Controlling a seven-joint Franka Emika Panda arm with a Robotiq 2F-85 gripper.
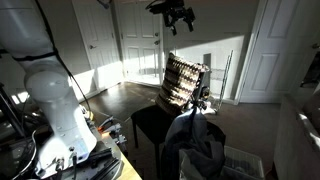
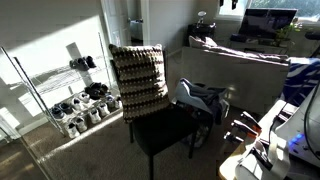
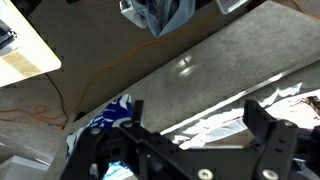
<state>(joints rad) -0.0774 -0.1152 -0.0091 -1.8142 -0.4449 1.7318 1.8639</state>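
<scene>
My gripper (image 1: 172, 12) hangs high near the ceiling in an exterior view, well above a black chair (image 1: 150, 122). A checkered brown and white pillow (image 1: 183, 82) leans upright on the chair's back. Chair (image 2: 165, 127) and pillow (image 2: 137, 78) show in both exterior views. In the wrist view the gripper (image 3: 197, 112) is open and empty, its two black fingers wide apart over the grey sofa (image 3: 190, 65). A dark blue cloth (image 1: 195, 140) is heaped beside the chair and also shows in the wrist view (image 3: 108, 115).
The white robot base (image 1: 55, 110) stands on a cluttered table. A wire shoe rack (image 2: 80, 100) with several shoes stands by the sunlit wall. A grey sofa (image 2: 240, 70) is behind the chair. White doors (image 1: 140, 40) line the far wall.
</scene>
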